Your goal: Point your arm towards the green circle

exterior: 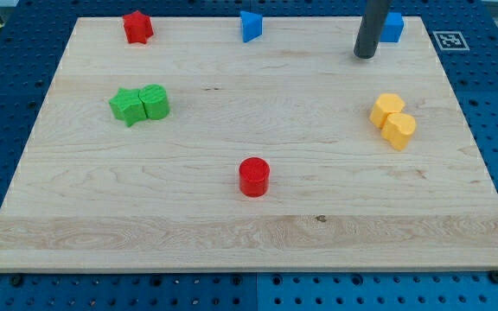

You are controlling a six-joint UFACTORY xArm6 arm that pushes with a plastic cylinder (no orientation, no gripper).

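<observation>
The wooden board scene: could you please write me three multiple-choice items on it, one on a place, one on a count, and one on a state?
1. Where is my tip?
A. at the view's top right, beside the blue block
B. touching the red cylinder
C. between the two green blocks

2. How many yellow blocks lie on the board?
A. one
B. two
C. three

3. How do the green circle and the green star stand?
A. stacked
B. far apart
C. touching side by side

Answers: 1 A, the rod ends just left of that blue block. 2 B, a yellow pair sits at the view's right. 3 C, no gap shows between them at the view's left.
</observation>
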